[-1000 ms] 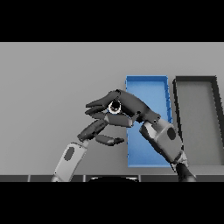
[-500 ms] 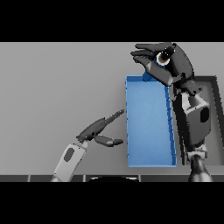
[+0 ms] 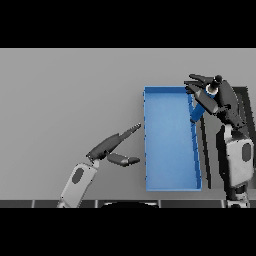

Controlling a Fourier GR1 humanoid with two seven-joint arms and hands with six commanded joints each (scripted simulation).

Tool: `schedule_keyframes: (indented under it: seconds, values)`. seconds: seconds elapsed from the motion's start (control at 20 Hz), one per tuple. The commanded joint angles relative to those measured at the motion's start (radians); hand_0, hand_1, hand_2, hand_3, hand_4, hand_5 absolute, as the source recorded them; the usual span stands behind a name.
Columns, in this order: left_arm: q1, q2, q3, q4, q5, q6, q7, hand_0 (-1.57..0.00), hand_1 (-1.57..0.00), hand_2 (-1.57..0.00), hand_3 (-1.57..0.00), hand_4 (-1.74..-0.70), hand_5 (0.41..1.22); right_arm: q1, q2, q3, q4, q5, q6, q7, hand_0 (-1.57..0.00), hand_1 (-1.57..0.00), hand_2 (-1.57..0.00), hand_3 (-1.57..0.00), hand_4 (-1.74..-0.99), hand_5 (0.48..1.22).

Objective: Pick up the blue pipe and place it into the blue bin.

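Head view: right hand (image 3: 216, 97), fingers curled round the blue pipe (image 3: 198, 111), hangs over the blue bin (image 3: 170, 182) rim at two o'clock; best shift inward before releasing. Left hand (image 3: 107, 147) idles, spread.

My right hand (image 3: 214, 96) covers most of the blue pipe (image 3: 198, 113), so I see only a short blue length below my fingers and what looks like its pale end above them. My forearm hides much of the dark bin (image 3: 248, 131), whose right side the picture's edge cuts off. My hand screens part of the blue bin's (image 3: 170, 145) right wall.
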Motion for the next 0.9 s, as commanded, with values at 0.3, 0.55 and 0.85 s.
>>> schedule_keyframes:
  seconds: [0.3, 0.55, 0.85]
  values:
    - [0.042, -0.004, -0.026, -0.037, -0.006, 0.006, -0.006, 0.00, 0.00, 0.00, 0.00, -0.88, 0.425, 0.281, -0.141, 0.189, -0.076, -0.044, -0.273, 0.000, -1.57, -1.57, -1.57, -1.57, -1.741, 1.221]
    - [0.049, 0.003, -0.028, -0.039, -0.009, 0.005, -0.010, 0.00, 0.00, 0.00, 0.00, -0.88, 0.420, 0.320, -0.296, 0.400, -0.055, -0.103, -0.510, -0.001, -1.57, -1.57, -1.57, -1.02, -1.741, 1.221]
    - [0.039, 0.005, -0.022, -0.039, -0.005, 0.003, 0.015, 0.00, 0.00, 0.00, 0.00, -0.88, 0.425, 0.232, -0.454, 0.618, 0.044, -0.263, -0.639, 0.000, -0.75, -0.68, -0.68, -0.40, -1.413, 1.221]
